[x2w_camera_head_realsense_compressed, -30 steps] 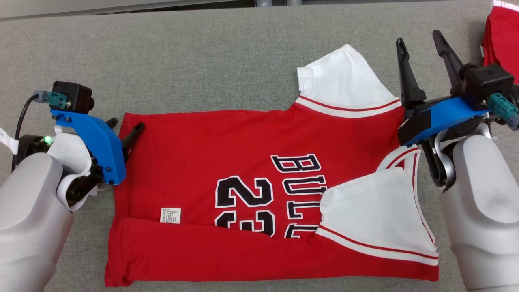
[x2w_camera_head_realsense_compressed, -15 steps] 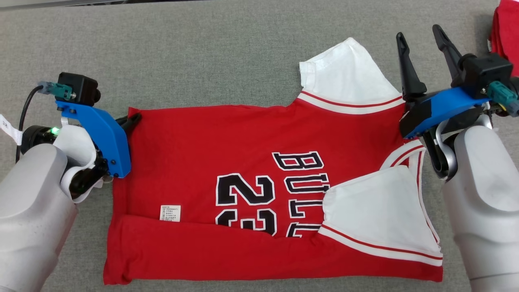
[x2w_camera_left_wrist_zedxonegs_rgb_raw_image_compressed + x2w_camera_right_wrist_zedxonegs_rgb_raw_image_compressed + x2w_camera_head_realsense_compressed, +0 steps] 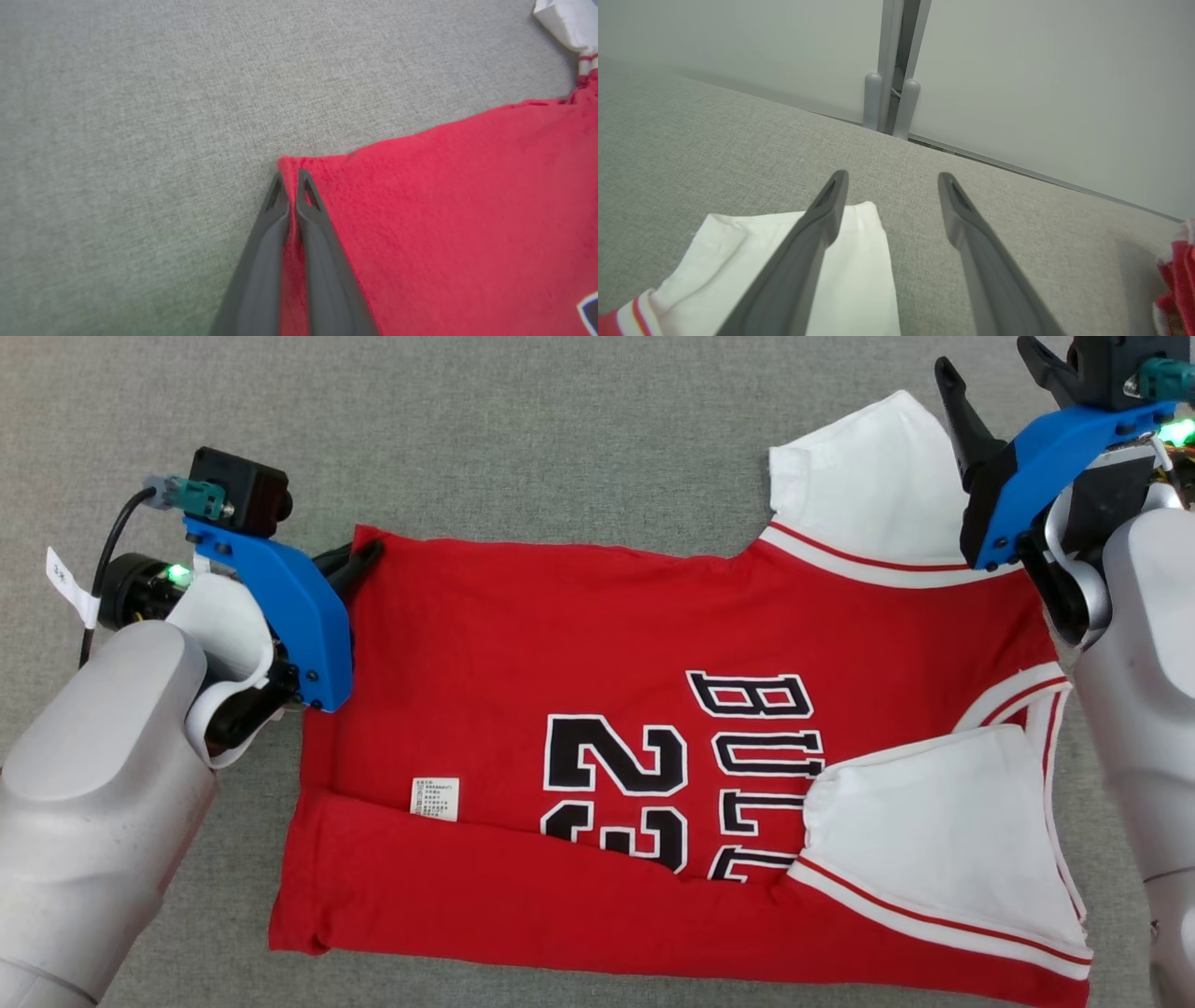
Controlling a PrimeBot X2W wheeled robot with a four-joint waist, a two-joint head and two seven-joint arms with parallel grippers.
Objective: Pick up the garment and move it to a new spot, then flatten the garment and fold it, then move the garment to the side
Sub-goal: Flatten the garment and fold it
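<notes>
On the grey table (image 3: 560, 429) lies the red Bulls jersey (image 3: 579, 644), spread out flat with its near edge folded over. My left fingers (image 3: 268, 252) are pinched tight on its top corner. My right fingers (image 3: 971, 242) are spread apart over the white sleeve (image 3: 859, 280), holding nothing. If I pull now by just one corner, the jersey could slide crooked and bunch up. The thin cloth could also slip out.
</notes>
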